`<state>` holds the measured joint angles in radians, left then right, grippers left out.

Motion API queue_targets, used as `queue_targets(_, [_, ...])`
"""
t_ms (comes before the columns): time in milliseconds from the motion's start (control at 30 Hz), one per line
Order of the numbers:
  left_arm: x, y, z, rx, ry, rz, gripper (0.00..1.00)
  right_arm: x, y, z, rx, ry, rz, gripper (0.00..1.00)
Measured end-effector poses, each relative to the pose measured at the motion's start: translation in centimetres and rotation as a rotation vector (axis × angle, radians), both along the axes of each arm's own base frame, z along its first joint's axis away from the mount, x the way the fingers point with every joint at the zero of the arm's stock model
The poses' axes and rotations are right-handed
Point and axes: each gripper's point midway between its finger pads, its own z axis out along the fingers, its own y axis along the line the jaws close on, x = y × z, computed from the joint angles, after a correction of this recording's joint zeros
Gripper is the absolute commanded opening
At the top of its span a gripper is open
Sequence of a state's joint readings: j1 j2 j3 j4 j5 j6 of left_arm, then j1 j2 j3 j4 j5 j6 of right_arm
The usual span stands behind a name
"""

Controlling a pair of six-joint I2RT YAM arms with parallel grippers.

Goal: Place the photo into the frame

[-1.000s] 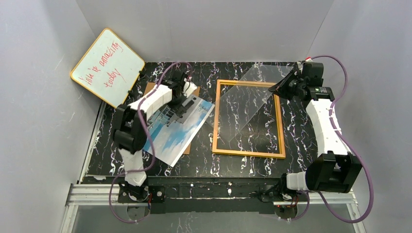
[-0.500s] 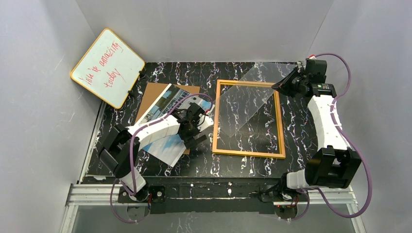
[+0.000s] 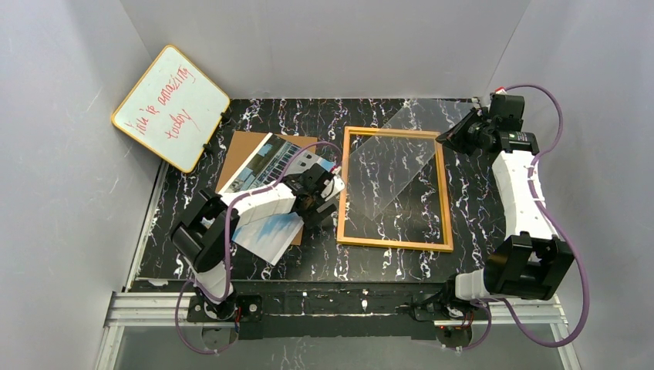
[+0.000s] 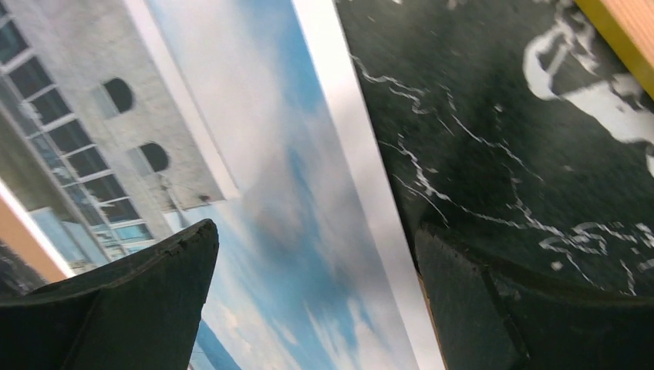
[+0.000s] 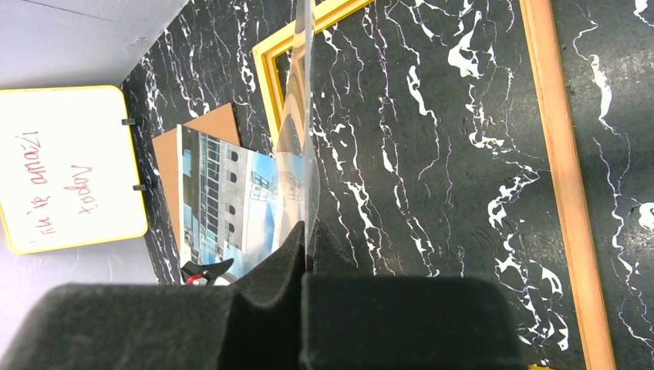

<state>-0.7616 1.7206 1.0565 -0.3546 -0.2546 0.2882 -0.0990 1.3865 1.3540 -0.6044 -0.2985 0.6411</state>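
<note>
The photo (image 3: pixel 266 181) lies face up on the brown backing board, left of the frame; it fills about the left half of the left wrist view (image 4: pixel 254 193). The frame (image 3: pixel 446 193) lies flat with its orange-brown back up. My left gripper (image 3: pixel 322 197) is open and low over the photo's right edge (image 4: pixel 316 285), one finger above the print and the other above the table. My right gripper (image 3: pixel 456 137) is shut on a corner of the clear glass pane (image 3: pixel 397 166), which it holds tilted up over the frame. The pane shows edge-on in the right wrist view (image 5: pixel 306 116).
A yellow-rimmed whiteboard (image 3: pixel 171 106) with red handwriting leans at the back left wall. The brown backing board (image 3: pixel 241 143) pokes out above the photo. Grey walls close in three sides. The table is black marble (image 3: pixel 308 254).
My left arm has swung off the photo's upper part and down to its right edge, uncovering the building. My right gripper has shifted slightly right with the pane.
</note>
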Motion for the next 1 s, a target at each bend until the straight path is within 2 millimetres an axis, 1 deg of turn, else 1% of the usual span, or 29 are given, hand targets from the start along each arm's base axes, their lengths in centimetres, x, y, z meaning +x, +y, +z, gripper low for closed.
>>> queue_targets(200, [2.8, 0.6, 0.7, 0.056, -0.142, 0.050, 0.98, -0.2, -0.3, 0.1, -0.009, -0.001, 0.001, 0.01])
queue_targets(400, [5.7, 0.7, 1.2, 0.108, -0.221, 0.105, 0.98, -0.6, -1.0, 0.1, -0.012, 0.004, -0.011, 0.01])
queue_targets(600, [8.2, 1.2, 1.4, 0.112, -0.244, 0.184, 0.98, -0.7, -1.2, 0.3, -0.009, 0.000, -0.009, 0.01])
queue_targets(700, [9.1, 1.1, 1.6, 0.082, -0.215, 0.229, 0.98, -0.7, -1.3, 0.3, -0.007, 0.000, -0.012, 0.01])
queue_targets(767, [9.1, 0.7, 1.9, 0.039, -0.178, 0.241, 0.98, -0.7, -1.4, 0.3, -0.005, 0.000, -0.015, 0.01])
queue_targets(833, [8.5, -0.1, 2.3, -0.023, -0.124, 0.239, 0.98, -0.7, -1.5, 0.4, 0.000, -0.001, -0.017, 0.01])
queue_targets(933, [6.1, -1.3, 3.0, -0.118, -0.021, 0.210, 0.98, -0.5, -1.6, 0.7, 0.011, -0.005, -0.025, 0.01])
queue_targets(1000, [4.1, -2.2, 3.8, -0.192, 0.041, 0.179, 0.98, -0.2, -1.6, 1.0, 0.019, -0.012, -0.026, 0.01])
